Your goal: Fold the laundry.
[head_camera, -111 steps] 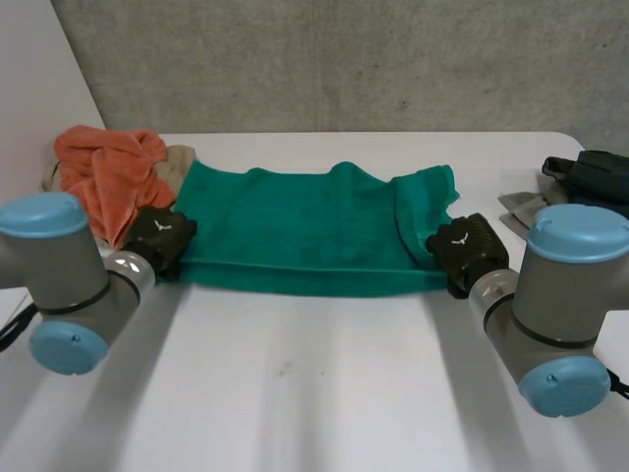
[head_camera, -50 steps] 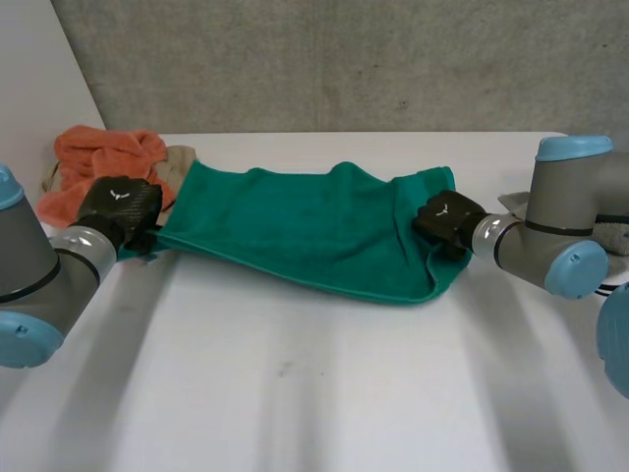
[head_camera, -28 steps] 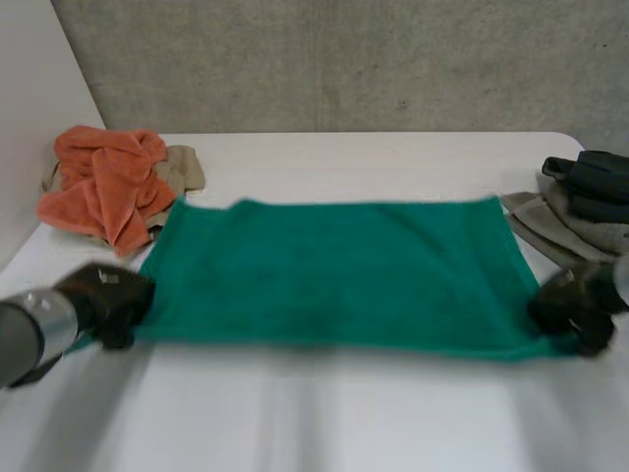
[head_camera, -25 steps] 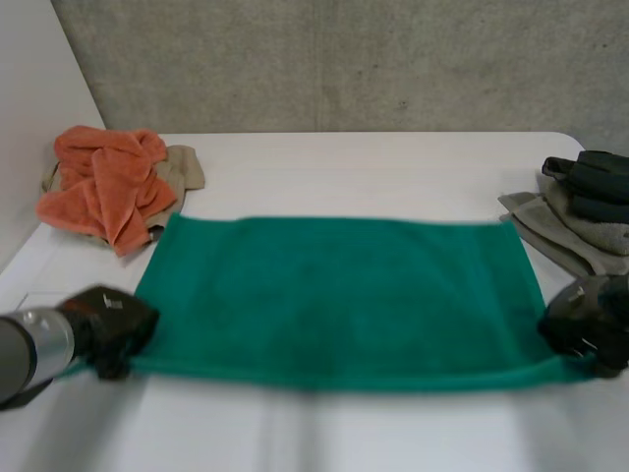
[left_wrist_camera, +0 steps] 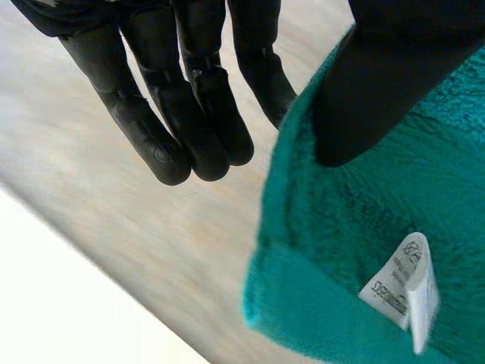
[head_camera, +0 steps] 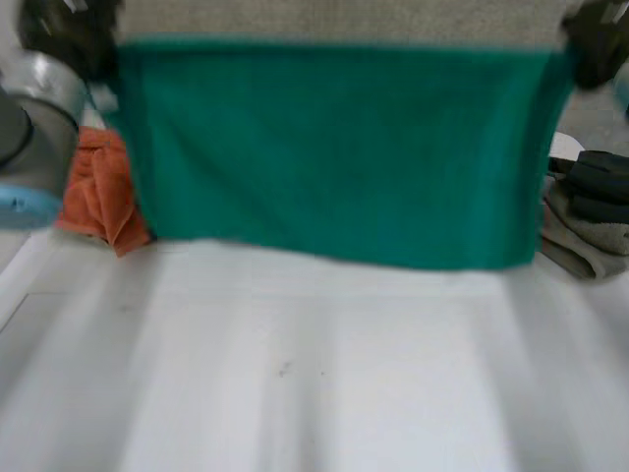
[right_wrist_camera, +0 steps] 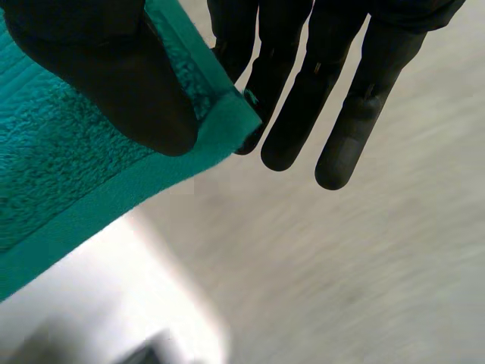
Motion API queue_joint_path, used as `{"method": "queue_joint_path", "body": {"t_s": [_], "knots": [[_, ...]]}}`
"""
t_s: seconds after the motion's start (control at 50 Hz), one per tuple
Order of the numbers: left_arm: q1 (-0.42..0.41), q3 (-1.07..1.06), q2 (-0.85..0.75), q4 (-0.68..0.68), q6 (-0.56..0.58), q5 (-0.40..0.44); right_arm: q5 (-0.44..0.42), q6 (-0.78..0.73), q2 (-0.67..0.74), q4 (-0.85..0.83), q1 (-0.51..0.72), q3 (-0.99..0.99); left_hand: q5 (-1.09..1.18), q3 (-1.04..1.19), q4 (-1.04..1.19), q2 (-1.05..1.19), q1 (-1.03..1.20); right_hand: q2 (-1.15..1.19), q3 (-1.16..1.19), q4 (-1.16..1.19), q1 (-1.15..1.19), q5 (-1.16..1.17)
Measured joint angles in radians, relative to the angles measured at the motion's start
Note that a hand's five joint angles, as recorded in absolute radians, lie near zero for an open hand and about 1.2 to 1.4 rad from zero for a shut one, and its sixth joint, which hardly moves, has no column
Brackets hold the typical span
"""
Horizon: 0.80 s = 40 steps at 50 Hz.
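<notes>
A green towel [head_camera: 334,147] hangs spread out in the air above the white table [head_camera: 314,374], stretched between both hands by its upper corners. My left hand [head_camera: 64,25] pinches one upper corner between thumb and straight fingers [left_wrist_camera: 189,114]; the green towel [left_wrist_camera: 379,227] shows a white label [left_wrist_camera: 402,292] near that corner. My right hand [head_camera: 597,34] pinches the other upper corner, its thumb [right_wrist_camera: 98,76] pressing the hemmed edge of the green towel [right_wrist_camera: 68,189] against its fingers [right_wrist_camera: 303,98]. The towel's lower edge hangs close to the table.
An orange cloth [head_camera: 98,192] lies at the table's left, partly behind the towel. Folded dark and grey cloths [head_camera: 590,211] are stacked at the right edge. A grey wall [head_camera: 334,20] stands behind the table.
Both hands have risen from table level, lifting the towel from lying flat to hanging upright between them.
</notes>
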Motion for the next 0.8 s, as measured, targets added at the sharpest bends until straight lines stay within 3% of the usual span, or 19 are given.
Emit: {"method": "queue_joint_path", "body": {"t_s": [0.1, 0.18, 0.32, 0.52, 0.6, 0.7, 0.8], "knots": [[0.008, 0.040, 0.024, 0.131, -0.114, -0.048, 0.016, 0.100, -0.073, -0.217, 0.000, 0.035, 0.000, 0.000, 0.000, 0.000, 0.000, 0.000, 0.000, 0.000, 0.000, 0.000], [0.015, 0.032, 0.029, 0.133, -0.152, -0.052, 0.013, 0.102, -0.094, -0.255, 0.006, 0.073, 0.000, 0.000, 0.000, 0.000, 0.000, 0.000, 0.000, 0.000, 0.000, 0.000], [0.028, -0.036, 0.013, 0.095, -0.179, -0.032, -0.004, 0.072, -0.086, -0.218, 0.027, 0.149, 0.000, 0.000, 0.000, 0.000, 0.000, 0.000, 0.004, 0.000, 0.000, 0.004], [0.036, -0.298, -0.018, 0.060, -0.184, 0.018, -0.030, 0.014, -0.014, -0.096, 0.020, 0.331, 0.000, 0.000, 0.000, 0.000, 0.000, 0.000, 0.004, 0.000, 0.000, 0.006], [0.038, -0.460, -0.012, 0.021, -0.147, 0.069, -0.030, -0.043, 0.015, -0.027, -0.006, 0.431, 0.000, 0.000, 0.000, 0.000, 0.000, 0.000, 0.004, 0.000, 0.000, 0.006], [0.049, -0.653, 0.037, -0.088, -0.020, 0.125, -0.018, -0.154, 0.008, 0.141, -0.050, 0.547, 0.000, 0.000, 0.000, 0.000, 0.000, 0.000, 0.004, 0.000, 0.000, 0.006], [0.068, -0.817, 0.132, -0.320, 0.167, 0.149, 0.013, -0.317, -0.065, 0.421, -0.104, 0.649, 0.000, 0.000, 0.000, 0.000, 0.000, 0.000, 0.004, 0.000, 0.000, 0.006]]}}
